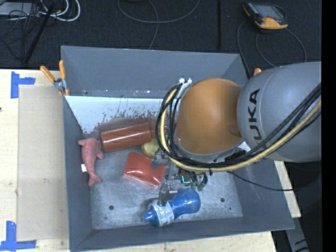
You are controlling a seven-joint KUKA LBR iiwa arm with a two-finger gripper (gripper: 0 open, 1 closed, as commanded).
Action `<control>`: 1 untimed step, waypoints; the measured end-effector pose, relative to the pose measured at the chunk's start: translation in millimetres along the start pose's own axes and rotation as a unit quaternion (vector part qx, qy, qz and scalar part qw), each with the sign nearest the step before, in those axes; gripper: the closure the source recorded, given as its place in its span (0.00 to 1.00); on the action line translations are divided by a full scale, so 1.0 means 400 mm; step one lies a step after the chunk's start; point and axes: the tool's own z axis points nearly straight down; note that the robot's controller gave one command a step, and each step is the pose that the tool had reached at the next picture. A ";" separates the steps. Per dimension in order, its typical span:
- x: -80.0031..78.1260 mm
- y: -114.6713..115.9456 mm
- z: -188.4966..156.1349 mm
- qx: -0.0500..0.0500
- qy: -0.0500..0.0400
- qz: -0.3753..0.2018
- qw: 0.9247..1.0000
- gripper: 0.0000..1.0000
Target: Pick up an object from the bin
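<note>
The arm is bent in from the right, and the gripper (165, 192) is held low against the blue bottle (177, 206), which lies at the bin's (73, 140) near wall. Its opening cannot be told. A red pouch (142, 169) is seen just left; bare floor is found beyond.

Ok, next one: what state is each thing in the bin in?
Red-brown cylinder: on its side, by the back slope.
Pink toy animal: lying flat by the left wall.
Red packet: flat, mid-bin.
Yellow thing: partly hidden.
Blue bottle: on its side, near the front wall.
Gripper: low over the bottle.
</note>
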 end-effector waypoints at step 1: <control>-0.004 -0.002 -0.010 -0.001 -0.004 0.002 1.000 0.00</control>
